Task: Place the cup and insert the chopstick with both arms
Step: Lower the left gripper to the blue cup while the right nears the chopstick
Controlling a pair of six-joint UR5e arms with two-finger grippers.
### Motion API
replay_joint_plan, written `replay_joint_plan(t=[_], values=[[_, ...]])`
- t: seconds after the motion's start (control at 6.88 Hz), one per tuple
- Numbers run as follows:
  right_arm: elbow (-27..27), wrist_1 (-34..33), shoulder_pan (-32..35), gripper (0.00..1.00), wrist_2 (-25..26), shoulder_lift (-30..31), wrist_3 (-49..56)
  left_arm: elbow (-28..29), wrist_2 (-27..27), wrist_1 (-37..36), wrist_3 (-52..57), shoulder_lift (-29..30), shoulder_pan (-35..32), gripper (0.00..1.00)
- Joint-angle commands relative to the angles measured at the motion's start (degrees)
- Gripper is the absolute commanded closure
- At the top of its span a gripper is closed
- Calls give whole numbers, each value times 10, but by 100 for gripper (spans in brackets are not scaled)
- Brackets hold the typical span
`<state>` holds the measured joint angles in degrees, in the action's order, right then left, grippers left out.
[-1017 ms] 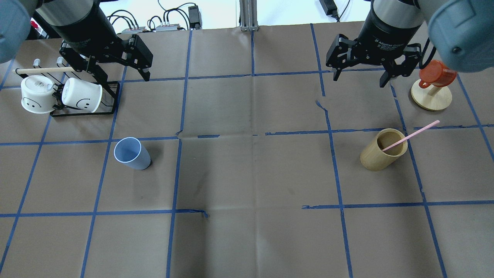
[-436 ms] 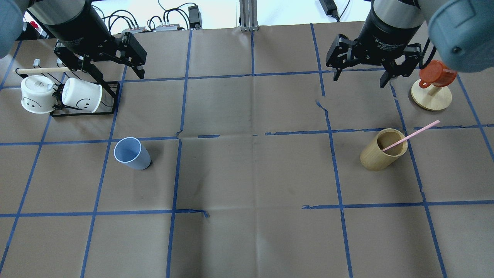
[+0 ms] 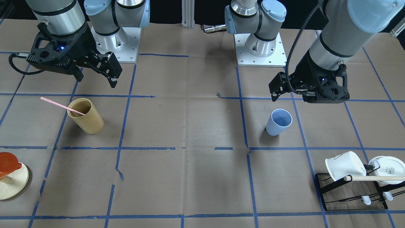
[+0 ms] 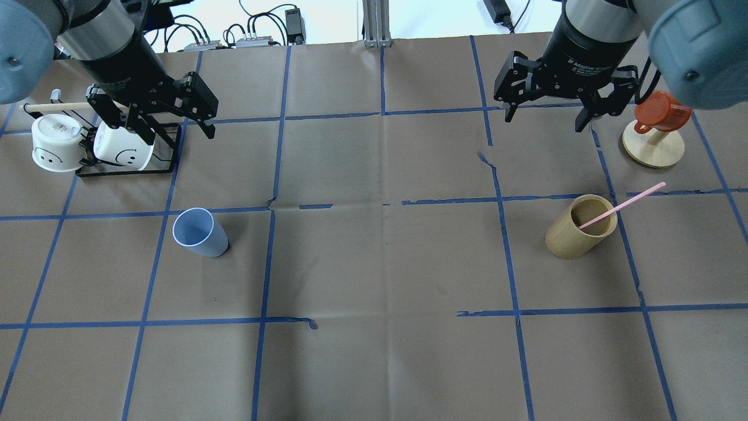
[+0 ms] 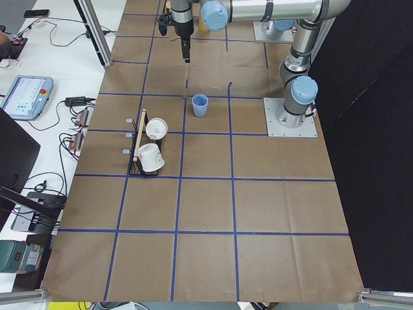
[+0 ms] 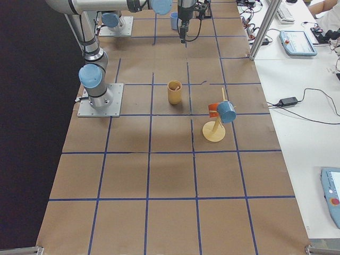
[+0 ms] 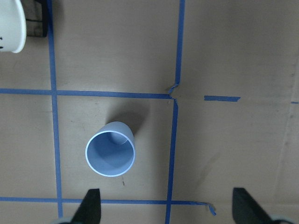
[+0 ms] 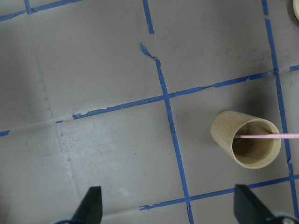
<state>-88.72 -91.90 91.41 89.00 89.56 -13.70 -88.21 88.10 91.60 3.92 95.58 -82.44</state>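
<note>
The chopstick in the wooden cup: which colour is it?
The chopstick is pink, clearest in the overhead exterior view.

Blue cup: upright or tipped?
Upright. The blue cup stands on its base, mouth up; the left wrist view shows it empty.

Wide bare surface [image 4: 380, 257] separates the blue cup [image 4: 200, 232] from the bamboo holder [image 4: 570, 237]. A pink chopstick [image 4: 622, 206] leans out over the holder's rim; the mug rack [image 4: 125, 172] stands well apart from the cup.

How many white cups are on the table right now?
2. Both sit on the black rack at the far corner on the robot's left: one white cup at its outer end, the other white cup right beside it. No others show.
</note>
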Motion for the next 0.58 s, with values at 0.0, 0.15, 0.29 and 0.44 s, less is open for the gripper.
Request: replay_joint_plan(t=[0.0, 0.15, 0.29, 0.44], values=[[0, 0, 1, 0, 0, 0, 0, -49, 1, -5, 4, 2, 31, 0], [-1, 0, 0, 0, 0, 0, 1, -70, 1, -38, 11, 6, 37, 0], [-1, -4, 0, 0, -1, 0, 2, -92, 0, -58, 5, 15, 36, 0], [-3, -8, 0, 0, -2, -2, 39, -120, 1, -78, 6, 19, 35, 0]])
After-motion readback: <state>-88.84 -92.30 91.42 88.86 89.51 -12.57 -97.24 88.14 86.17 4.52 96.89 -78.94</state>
